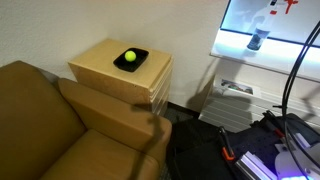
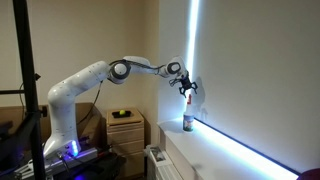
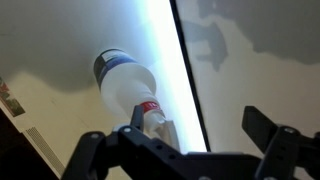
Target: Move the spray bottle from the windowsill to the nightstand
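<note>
The spray bottle (image 1: 257,40) stands upright on the white windowsill (image 1: 235,47) against the bright window; it also shows in an exterior view (image 2: 188,122). My gripper (image 2: 187,89) hangs open just above it, apart from it, and shows at the top edge of an exterior view (image 1: 279,8). In the wrist view I look down on the bottle (image 3: 125,85). Its red-banded head sits by one finger of my open gripper (image 3: 200,132), and nothing is between the fingers. The tan nightstand (image 1: 100,68) stands beside the sofa, also seen in an exterior view (image 2: 128,129).
A yellow-green ball (image 1: 130,57) lies on a black dish on the nightstand top. A brown sofa (image 1: 50,120) is next to the nightstand. A white radiator unit (image 1: 232,95) sits under the windowsill. Black cables (image 1: 290,80) hang near the robot base.
</note>
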Robot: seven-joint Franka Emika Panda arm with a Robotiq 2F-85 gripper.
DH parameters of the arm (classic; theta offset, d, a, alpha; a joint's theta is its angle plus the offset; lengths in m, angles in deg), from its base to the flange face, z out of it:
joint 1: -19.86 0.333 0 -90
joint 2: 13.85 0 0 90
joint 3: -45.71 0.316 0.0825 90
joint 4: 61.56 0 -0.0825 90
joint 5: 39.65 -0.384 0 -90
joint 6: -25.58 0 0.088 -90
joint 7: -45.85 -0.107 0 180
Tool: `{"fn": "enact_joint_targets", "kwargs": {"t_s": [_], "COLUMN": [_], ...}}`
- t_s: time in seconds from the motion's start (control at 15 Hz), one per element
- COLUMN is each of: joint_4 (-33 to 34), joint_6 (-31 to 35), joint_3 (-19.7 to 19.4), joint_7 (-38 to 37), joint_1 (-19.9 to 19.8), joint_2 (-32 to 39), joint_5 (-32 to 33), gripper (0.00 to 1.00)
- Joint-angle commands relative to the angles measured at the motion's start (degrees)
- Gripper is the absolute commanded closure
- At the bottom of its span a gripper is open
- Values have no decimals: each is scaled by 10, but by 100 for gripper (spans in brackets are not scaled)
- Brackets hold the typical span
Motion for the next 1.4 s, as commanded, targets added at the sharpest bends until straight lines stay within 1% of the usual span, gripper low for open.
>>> {"fn": "enact_joint_targets", "kwargs": {"t_s": [0.0, 0.13, 0.27, 0.4, 0.47, 0.53, 0.6, 0.67, 0.8, 0.87, 1.07, 1.2, 1.27, 1.33], "joint_4": [4, 3, 13, 26, 34, 65, 76, 46, 65, 68, 64, 60, 67, 67], "joint_6": [-1, -1, -65, -104, -130, -158, -180, -134, -162, -164, -158, -133, -155, -152], "joint_3": [-2, -2, 14, 13, 14, 35, 35, 12, 22, 25, 39, 38, 37, 37], "joint_7": [-5, -4, 10, 5, 22, 15, 9, 3, 7, 7, 4, -17, -1, -5], "joint_1": [0, 1, -19, -37, -56, -78, -86, -59, -83, -87, -75, -51, -68, -61], "joint_2": [-1, 1, -9, -16, -25, -18, -18, -15, -19, -19, -7, 12, -1, 6], "joint_5": [0, 0, -22, -33, -41, -26, -23, -21, -21, -21, -30, -19, -22, -20], "gripper": [0, 0, 0, 0, 0, 0, 0, 0, 0, 0, 0, 0, 0, 0]}}
